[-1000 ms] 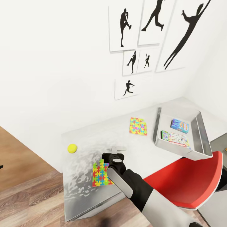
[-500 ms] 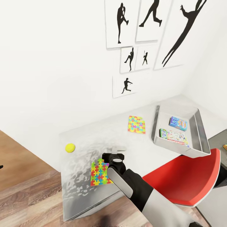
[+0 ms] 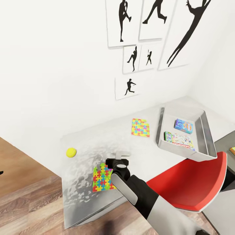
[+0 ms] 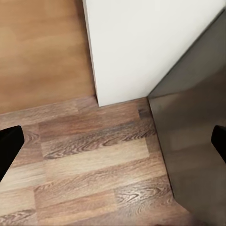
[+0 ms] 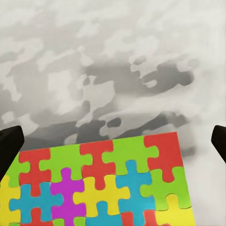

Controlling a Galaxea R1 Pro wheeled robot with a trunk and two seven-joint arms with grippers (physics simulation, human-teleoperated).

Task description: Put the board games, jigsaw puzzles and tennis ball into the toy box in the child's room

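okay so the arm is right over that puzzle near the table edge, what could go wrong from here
The near jigsaw puzzle lies flat by the table's front edge, so the open right gripper may push it off rather than lift it. The tennis ball sits loose near the left edge; a bump might roll it off. Carrying to the toy box passes close over the red chair.

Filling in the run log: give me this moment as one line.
right gripper: open over near puzzle | left gripper: open above floor | ball, far puzzle on table | two games in box
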